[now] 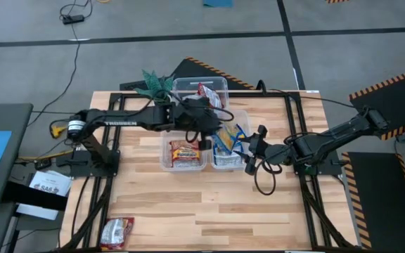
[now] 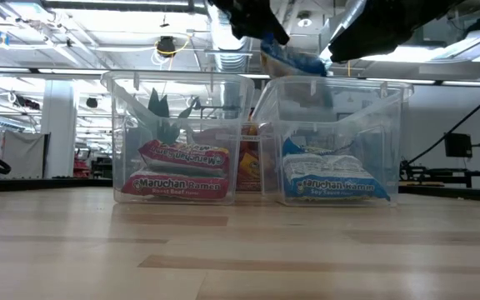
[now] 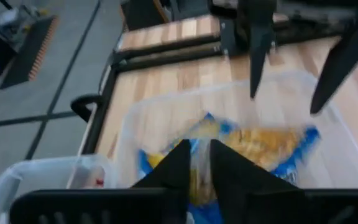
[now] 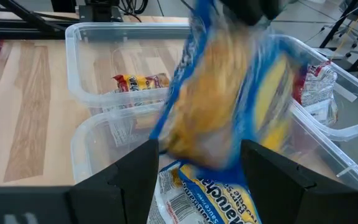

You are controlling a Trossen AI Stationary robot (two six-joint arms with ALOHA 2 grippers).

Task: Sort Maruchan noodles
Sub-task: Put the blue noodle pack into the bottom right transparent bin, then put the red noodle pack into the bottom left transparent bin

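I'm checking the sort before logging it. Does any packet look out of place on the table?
Yes. One red-and-silver packet lies alone at the table's near left corner, far from the clear bins that hold the others. A blue packet hangs tilted above the right-hand bin under the left hand, not lying flat.

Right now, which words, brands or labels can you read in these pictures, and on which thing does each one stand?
"TROSSEN": on the left arm, high view.
"Maruchan Ramen": on the red packet in the left bin, low view; the smaller line under it reads "Roast Beef Flavor".
"Maruchan": on the blue packet in the right bin; its flavour line reads "Soy Sauce Flavor".
White card beside the table: too small.
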